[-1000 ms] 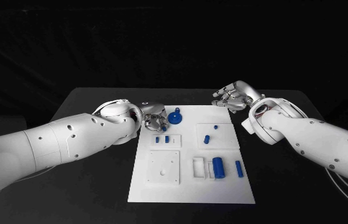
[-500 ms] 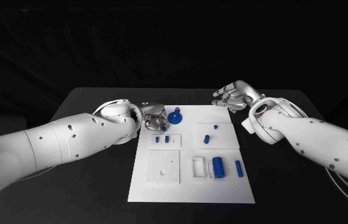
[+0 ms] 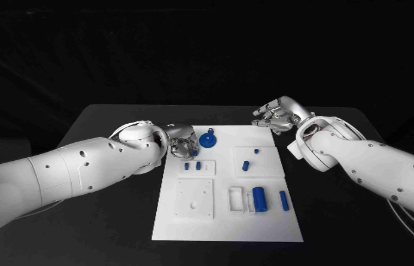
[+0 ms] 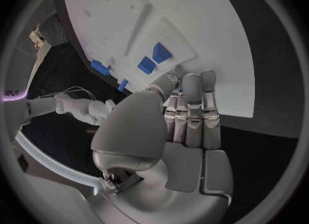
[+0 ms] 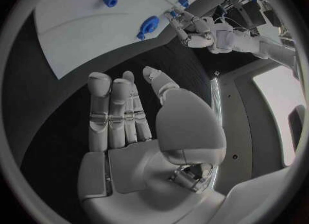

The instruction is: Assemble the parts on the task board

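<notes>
black table (image 3: pixel 112 218), white task board (image 3: pixel 226 224) on it

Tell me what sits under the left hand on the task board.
The left hand hovers over the task board's far-left edge; a small blue part peeks out beside its fingers. Anything beneath is hidden.

Matt white plastic task board (image 3: pixel 226 218), matt black table (image 3: pixel 103 218), glossy blue parts (image 3: pixel 259 198)

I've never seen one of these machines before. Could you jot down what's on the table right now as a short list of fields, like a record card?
Surface: black table
Centrepiece: white task board
Loose pieces: small blue parts, including a round blue piece near the far edge and a blue cylinder nearer the robot
Left hand: over the board's far left corner, holding nothing that shows
Right hand: beyond the board's far right corner, fingers apart, holding nothing
</notes>
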Controlling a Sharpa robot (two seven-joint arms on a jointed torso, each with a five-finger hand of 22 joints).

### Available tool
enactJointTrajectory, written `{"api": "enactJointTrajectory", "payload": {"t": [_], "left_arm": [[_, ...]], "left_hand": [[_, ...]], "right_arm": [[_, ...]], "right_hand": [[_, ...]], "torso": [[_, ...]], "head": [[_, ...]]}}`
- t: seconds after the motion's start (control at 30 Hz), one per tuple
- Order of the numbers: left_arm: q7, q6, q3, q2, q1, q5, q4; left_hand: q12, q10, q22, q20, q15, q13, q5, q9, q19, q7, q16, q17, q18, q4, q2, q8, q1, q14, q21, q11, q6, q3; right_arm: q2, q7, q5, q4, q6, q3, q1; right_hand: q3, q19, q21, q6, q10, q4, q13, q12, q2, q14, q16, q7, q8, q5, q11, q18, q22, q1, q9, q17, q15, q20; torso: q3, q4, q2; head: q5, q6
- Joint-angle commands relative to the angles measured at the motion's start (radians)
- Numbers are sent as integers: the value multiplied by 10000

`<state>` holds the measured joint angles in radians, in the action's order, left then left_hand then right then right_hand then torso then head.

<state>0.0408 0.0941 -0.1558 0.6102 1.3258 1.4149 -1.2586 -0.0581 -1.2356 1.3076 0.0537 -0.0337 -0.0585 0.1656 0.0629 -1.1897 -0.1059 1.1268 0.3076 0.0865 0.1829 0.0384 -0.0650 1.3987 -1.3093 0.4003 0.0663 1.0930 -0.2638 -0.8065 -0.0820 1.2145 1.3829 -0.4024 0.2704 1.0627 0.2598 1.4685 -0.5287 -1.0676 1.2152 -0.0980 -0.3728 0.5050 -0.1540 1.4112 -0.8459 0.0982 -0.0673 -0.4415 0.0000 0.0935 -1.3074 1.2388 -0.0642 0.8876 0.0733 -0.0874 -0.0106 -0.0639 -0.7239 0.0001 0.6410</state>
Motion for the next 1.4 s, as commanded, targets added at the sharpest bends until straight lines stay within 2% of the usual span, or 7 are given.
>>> {"api": "enactJointTrajectory", "payload": {"t": [0.03,0.67,0.77,1.0,1.1,1.27,1.4], "left_arm": [[100,121,5,13,3,-39,-5],[-17,1329,62,475,9,-999,260],[-235,1782,142,602,16,-2655,441],[-1397,2476,257,1019,76,-7835,595],[-1991,2451,288,1239,88,-9181,446],[-2506,2151,304,1479,94,-10242,177],[-2737,1883,308,1583,94,-10912,15]], "left_hand": [[3,124,193,-74,74,1,-34,-5,14,-25,-24,-19,147,-21,141,29,-1,41,-71,8,-160,-98],[8,427,190,-217,181,9,11,0,405,-185,-847,-438,249,-252,437,18,191,509,-394,150,66,-486],[-6,139,-197,-306,219,6,-539,6,957,-123,-1976,-894,7,-584,388,14,-42,1021,-1083,94,193,-305],[-15,339,-1967,-620,600,2,-446,5,1465,-205,-5494,-2110,-376,-788,411,13,-76,1277,-3185,229,56,-9],[-26,746,-3188,-1000,944,2,-374,0,2693,-253,-7350,-2440,-675,-796,384,23,-138,1519,-3416,417,-63,-173],[-18,1006,-4982,-1302,1285,10,-366,4,2687,-277,-9799,-2403,-461,-744,377,14,-238,1330,-3388,549,-140,-279],[-11,1014,-5341,-1139,1109,12,-353,0,1923,-309,-10336,-2346,-230,-619,279,18,-194,467,-3234,530,-190,-143]], "right_arm": [[-5,-10,72,9,307,6,-6],[-82,9,1016,14,2137,6,-11],[-148,-46,1533,121,2416,6,-33],[-308,-330,2958,457,2906,6,-157],[-368,-531,3676,611,3072,5,-224],[-403,-720,4416,771,3023,4,-304],[-386,-851,4782,845,2995,2,-353]], "right_hand": [[-24,459,-104,24,84,-14,151,-249,5,-42,-32,85,52,-14,-10,131,-580,-26,11,-12,-11,-60],[845,464,-469,-532,549,-624,3105,-4407,91,63,-166,110,47,418,512,429,-575,-23,3,-36,-321,232],[951,463,-474,-606,487,-732,3109,-4407,112,59,-196,91,49,521,527,469,-572,-57,2,-49,-337,264],[962,449,-401,-661,210,-830,3121,-4429,74,41,-207,83,47,886,602,515,-543,-95,0,-95,-396,318],[897,447,-353,-613,75,-833,3123,-4430,8,35,-209,99,52,1040,643,535,-526,-116,3,-118,-425,349],[812,456,-278,-470,0,-788,3123,-4425,-104,41,-218,139,48,1238,676,560,-485,-29,4,-193,-453,392],[858,468,-307,-484,24,-755,3125,-4428,-119,60,-231,136,49,1287,668,547,-481,2,5,-223,-450,390]], "torso": [[-6,-6,-4],[-2,11,14],[-15,9,15],[-4,19,-3],[1,6,-2],[3,12,-5],[16,13,-11]], "head": [[-12,3],[-160,-105],[-195,-126],[-355,-161],[-392,-176],[-422,-207],[-449,-213]]}}
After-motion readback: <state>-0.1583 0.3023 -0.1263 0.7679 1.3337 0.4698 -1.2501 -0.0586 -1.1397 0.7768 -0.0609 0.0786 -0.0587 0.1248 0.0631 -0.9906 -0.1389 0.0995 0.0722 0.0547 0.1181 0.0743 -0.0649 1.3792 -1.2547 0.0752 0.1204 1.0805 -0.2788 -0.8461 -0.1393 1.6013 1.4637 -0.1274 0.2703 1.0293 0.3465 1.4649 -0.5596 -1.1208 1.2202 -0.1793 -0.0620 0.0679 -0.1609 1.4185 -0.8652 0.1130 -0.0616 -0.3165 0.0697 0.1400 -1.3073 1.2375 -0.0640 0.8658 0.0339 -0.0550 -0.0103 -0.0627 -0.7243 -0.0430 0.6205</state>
